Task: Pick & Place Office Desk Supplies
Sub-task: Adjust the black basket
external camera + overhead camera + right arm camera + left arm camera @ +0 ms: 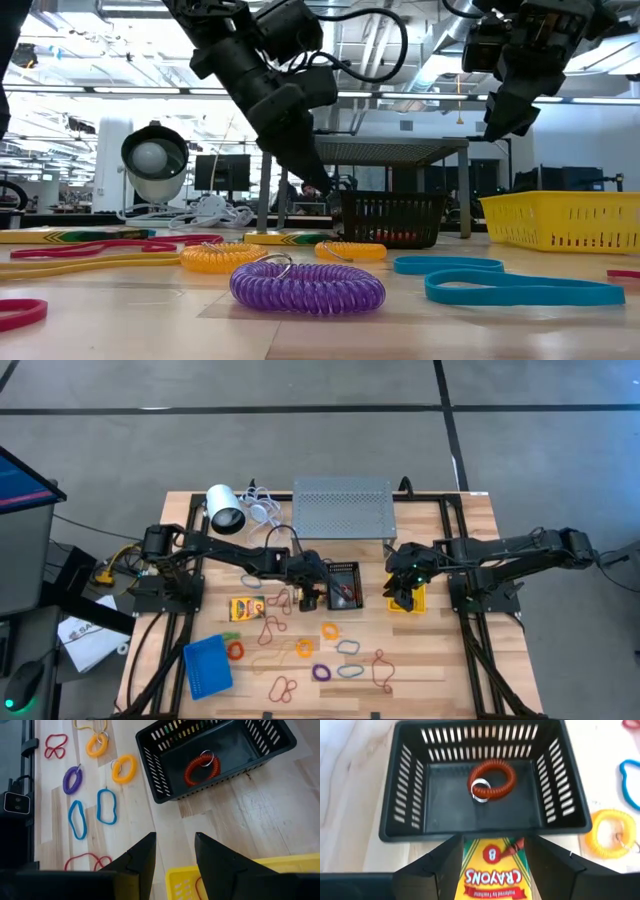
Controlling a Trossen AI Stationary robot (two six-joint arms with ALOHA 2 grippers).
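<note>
My left gripper (495, 870) is part open above a yellow crayon box (496, 862), just short of the near wall of the black bin (395, 815). A red coiled loop (491, 782) lies on that bin's floor. A second crayon box (245, 608) lies flat on the table, left of the arm. My right gripper (175, 855) hovers open over the yellow bin (225, 875) with nothing between its fingers. The blue bin (207, 665) stands at the near left. Loose loops, among them orange (330, 630), purple (321, 672) and pale blue (347, 648), lie on the wood. My left gripper holds its two fingers apart above the crayon box, which lies on the table. The fingers slant down toward the black bin, along the box's length. The printed face is up, and the box's far end (495, 842) sticks out past the fingertips toward the bin's rim.
A grey perforated metal stand (343, 506) stands behind the black bin, and a white cylinder with a cable (226, 508) lies at the far left. A red band (382, 670) and more bands cover the near middle of the table.
</note>
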